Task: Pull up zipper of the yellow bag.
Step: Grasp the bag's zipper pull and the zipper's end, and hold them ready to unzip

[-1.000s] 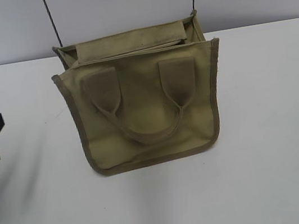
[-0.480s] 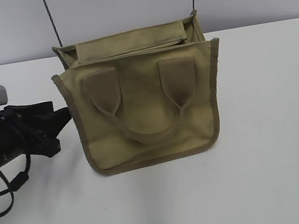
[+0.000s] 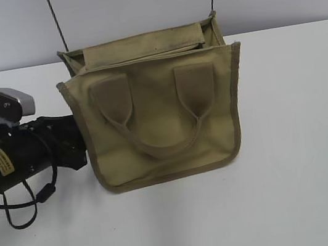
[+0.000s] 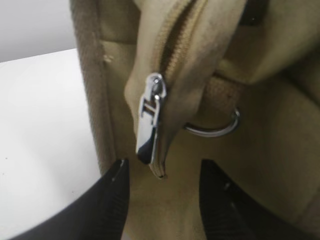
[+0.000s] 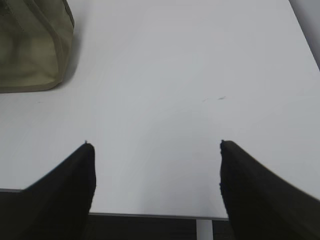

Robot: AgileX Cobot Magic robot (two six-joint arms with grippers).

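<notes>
Now that the left gripper (image 4: 161, 172) has slid in from the table's edge to the yellow bag's (image 3: 160, 117) left side, its fingers spread just below the zipper's (image 4: 172, 55) silver pull tab (image 4: 150, 125), grasping comes next, while the right gripper (image 5: 155, 150) hangs released.

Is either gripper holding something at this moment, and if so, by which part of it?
Nothing is held. The left gripper is open just below the small silver metal pull tab of the khaki-yellow canvas bag; the right gripper is open over the white table.
</notes>
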